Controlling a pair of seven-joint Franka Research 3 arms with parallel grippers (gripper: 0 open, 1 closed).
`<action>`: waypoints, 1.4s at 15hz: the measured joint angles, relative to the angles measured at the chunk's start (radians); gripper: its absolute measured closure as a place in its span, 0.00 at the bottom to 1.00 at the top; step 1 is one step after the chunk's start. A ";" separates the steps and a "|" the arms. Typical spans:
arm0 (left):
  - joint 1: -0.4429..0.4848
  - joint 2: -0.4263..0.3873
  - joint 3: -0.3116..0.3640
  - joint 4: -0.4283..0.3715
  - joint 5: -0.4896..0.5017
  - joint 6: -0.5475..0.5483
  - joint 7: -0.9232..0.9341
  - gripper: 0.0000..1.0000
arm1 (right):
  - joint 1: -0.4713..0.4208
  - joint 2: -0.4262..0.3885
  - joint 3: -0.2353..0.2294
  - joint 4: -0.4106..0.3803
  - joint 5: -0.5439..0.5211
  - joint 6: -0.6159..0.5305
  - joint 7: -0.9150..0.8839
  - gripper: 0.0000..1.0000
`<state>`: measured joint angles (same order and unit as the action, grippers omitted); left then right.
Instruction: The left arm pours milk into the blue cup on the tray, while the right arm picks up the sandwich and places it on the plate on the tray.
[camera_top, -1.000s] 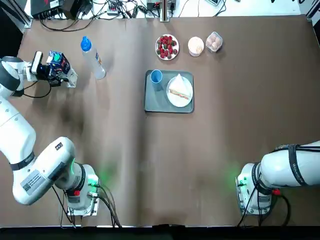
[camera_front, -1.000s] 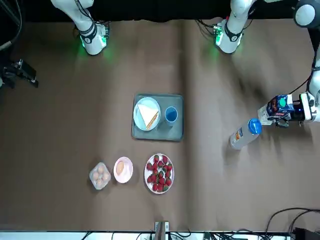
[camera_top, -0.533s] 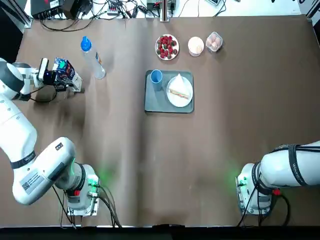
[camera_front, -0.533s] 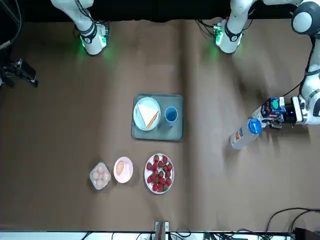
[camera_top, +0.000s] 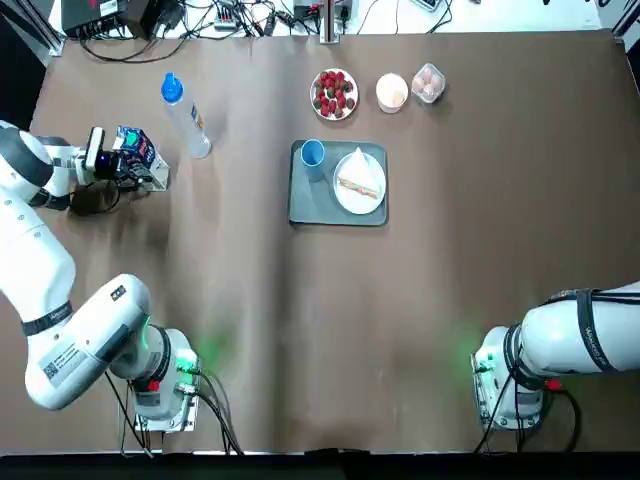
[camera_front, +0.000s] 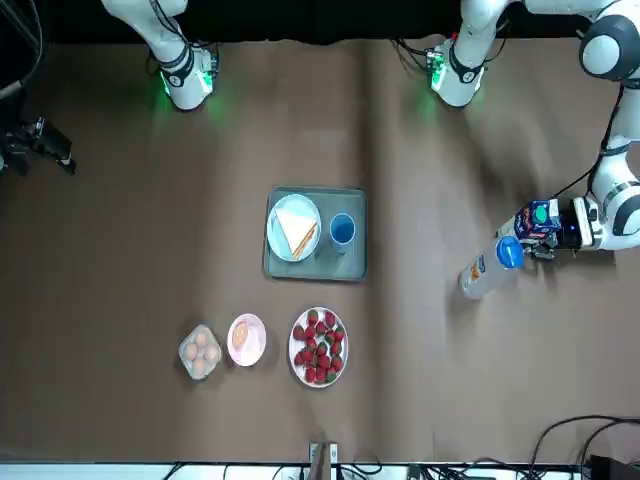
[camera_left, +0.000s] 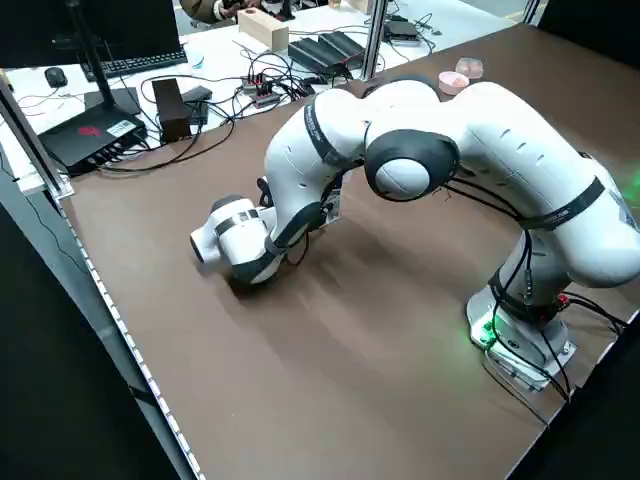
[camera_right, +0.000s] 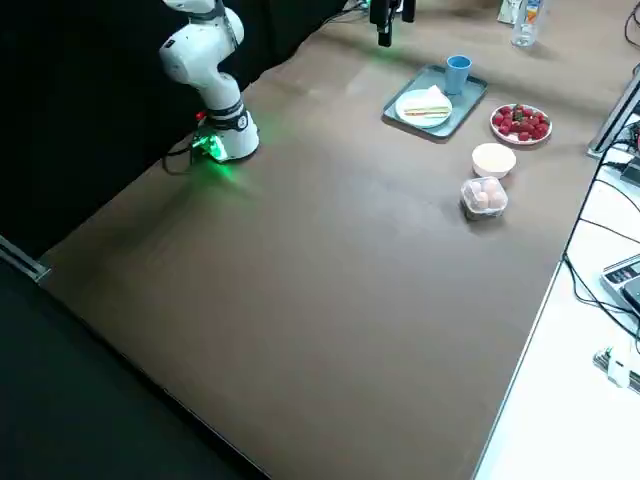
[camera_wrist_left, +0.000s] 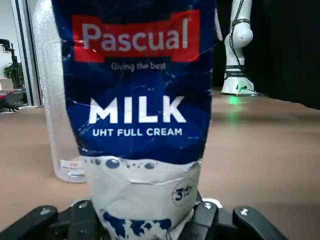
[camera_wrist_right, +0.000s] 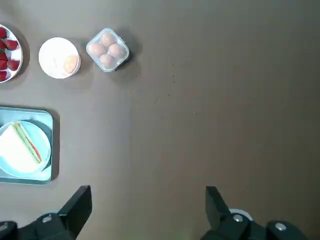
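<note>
Left gripper (camera_wrist_left: 146, 206): at the robot's left side of the table, fingers loosening about the lower part of the milk (camera_wrist_left: 137, 115), one on each flank. Carton: upright, close to the clear bottle (camera_top: 188, 120), well apart from the tray (camera_top: 310, 215). Whether its base touches the table: cannot tell.

Right gripper (camera_wrist_right: 148, 200): out at the robot's right side, fingers wide apart, nothing between them. Apparently parked, its share of the work seemingly finished.

Tray: one, grey, flat on the table, between the two arms. Bears two items, as follows.

Plate (camera_top: 360, 209): one, white, round, on the tray toward the robot's right.

Sandwich (camera_top: 357, 178): one wedge, lying on the plate, free of any gripper. Placement: done.

Blue cup (camera_top: 313, 155): one, upright on the tray, beside the plate, toward the robot's left. Inside, blue wall shows; no milk is discernible, though the bottom cannot be read with certainty.

Outlying stock: dish of strawberries (camera_right: 520, 142), pale bowl (camera_front: 246, 352) and clear box of eggs (camera_front: 200, 360), all off the tray.

Outstanding, by judgement: the release of the carton. Grasp appears to be loosening; remaining are the letting go and the backing away. Hazard: the neighbouring bottle, easily knocked as the gripper withdraws.
</note>
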<state>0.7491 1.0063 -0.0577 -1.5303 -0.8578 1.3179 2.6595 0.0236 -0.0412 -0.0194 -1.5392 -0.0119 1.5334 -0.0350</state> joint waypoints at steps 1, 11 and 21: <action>0.000 0.000 0.000 0.001 0.000 0.000 0.002 0.36 | 0.000 0.000 0.001 0.000 0.000 0.000 0.000 0.00; 0.012 -0.007 0.033 0.037 0.000 0.080 -0.062 0.00 | -0.001 -0.007 -0.002 0.000 0.000 0.000 0.000 0.00; -0.080 -0.449 0.066 0.084 0.195 0.077 -0.534 0.00 | -0.001 -0.010 -0.002 0.001 0.000 0.000 0.000 0.00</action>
<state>0.6695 0.5569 0.0083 -1.4466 -0.6629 1.3946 2.1259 0.0229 -0.0510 -0.0215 -1.5387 -0.0121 1.5335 -0.0351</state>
